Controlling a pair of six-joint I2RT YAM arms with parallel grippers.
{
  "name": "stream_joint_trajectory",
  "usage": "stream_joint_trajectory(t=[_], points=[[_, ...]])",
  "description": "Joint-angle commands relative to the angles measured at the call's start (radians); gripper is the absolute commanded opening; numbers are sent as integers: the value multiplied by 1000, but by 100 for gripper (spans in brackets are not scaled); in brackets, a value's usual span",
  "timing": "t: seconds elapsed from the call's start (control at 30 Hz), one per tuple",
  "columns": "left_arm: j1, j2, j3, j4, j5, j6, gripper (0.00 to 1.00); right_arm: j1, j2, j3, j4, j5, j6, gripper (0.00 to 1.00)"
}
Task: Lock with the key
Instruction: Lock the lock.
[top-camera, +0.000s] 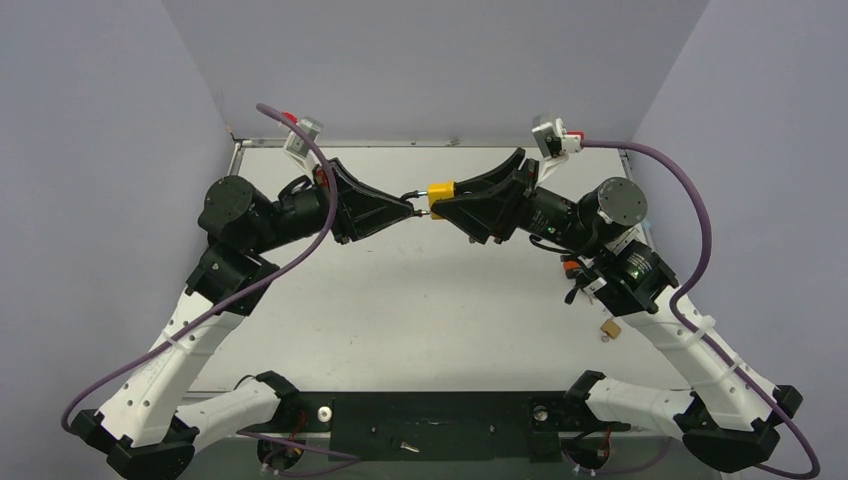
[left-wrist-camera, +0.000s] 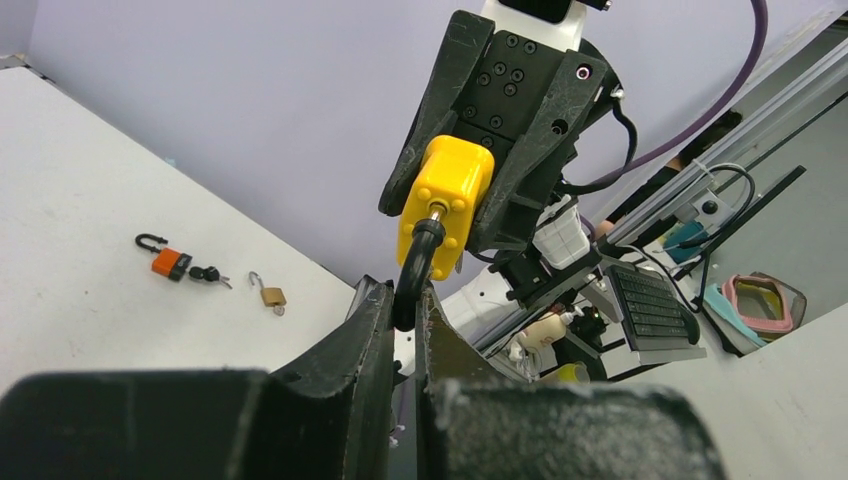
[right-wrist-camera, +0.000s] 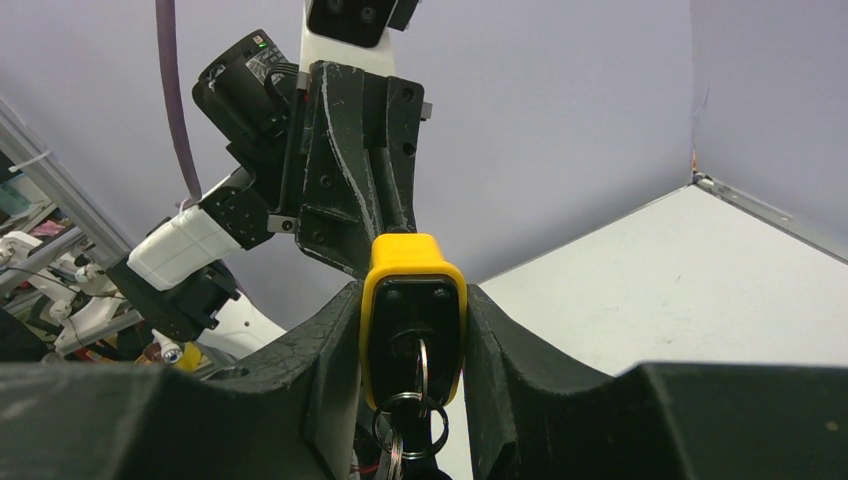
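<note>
The yellow padlock (top-camera: 441, 191) is held in the air between both arms, above the far middle of the table. My right gripper (top-camera: 443, 203) is shut on its yellow body (right-wrist-camera: 413, 268), one finger on each side. My left gripper (top-camera: 412, 207) is shut on its black shackle (left-wrist-camera: 414, 268), pinched between the fingertips (left-wrist-camera: 376, 305). The silver key (right-wrist-camera: 421, 362) sits in the keyhole on the padlock's black underside, and its ring (right-wrist-camera: 411, 420) hangs below. One shackle leg enters the body's top (left-wrist-camera: 437, 210); the other leg is hidden.
A small brass padlock (top-camera: 609, 328) lies on the table by the right arm, and also shows in the left wrist view (left-wrist-camera: 272, 295). An orange padlock with black keys (left-wrist-camera: 172, 262) lies next to it. Pale lavender walls enclose the table (top-camera: 420, 300) on three sides.
</note>
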Motion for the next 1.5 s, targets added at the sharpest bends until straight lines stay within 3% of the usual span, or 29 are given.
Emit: stream_joint_trajectory(t=[0.0,0.33,0.7,0.9,1.1,1.27,1.47], points=[[-73,38,0,141,146,-55,0,85,115,-18,-31,-68,-25,0],[-75,2,52,-45,58,123,0,95,128,-34,-15,-75,21,0],[-80,6,84,-106,70,158,0,101,134,-44,-8,-80,19,0],[-80,15,56,-9,81,85,0,134,146,-54,32,-75,31,0],[-55,-9,81,-164,19,183,0,89,103,-85,48,-79,45,0],[-39,-19,69,-142,29,175,13,56,77,-123,139,-117,115,0],[-38,-13,61,-112,46,161,19,30,48,-156,199,-121,167,0]])
